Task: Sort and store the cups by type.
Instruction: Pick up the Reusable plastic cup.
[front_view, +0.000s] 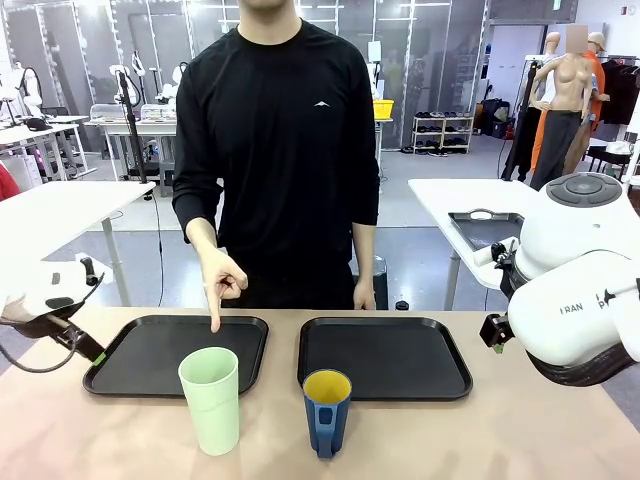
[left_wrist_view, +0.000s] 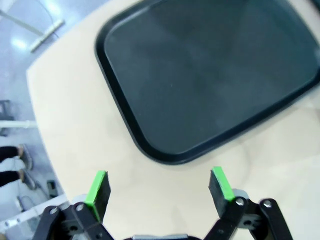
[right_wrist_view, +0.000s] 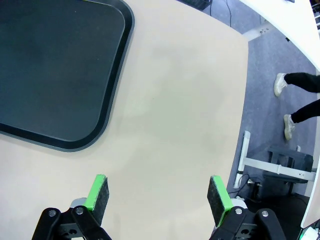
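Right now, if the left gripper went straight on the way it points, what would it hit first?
Most likely the bare tabletop, just short of the black tray's rim. The left gripper stands open with nothing between its fingers. Depth is unclear, so it might catch that rim instead.

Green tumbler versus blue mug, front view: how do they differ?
The green tumbler is taller than the blue mug. The tumbler is pale mint with no handle; the mug is dark blue, yellow inside, with a handle. Both stand upright on the table.
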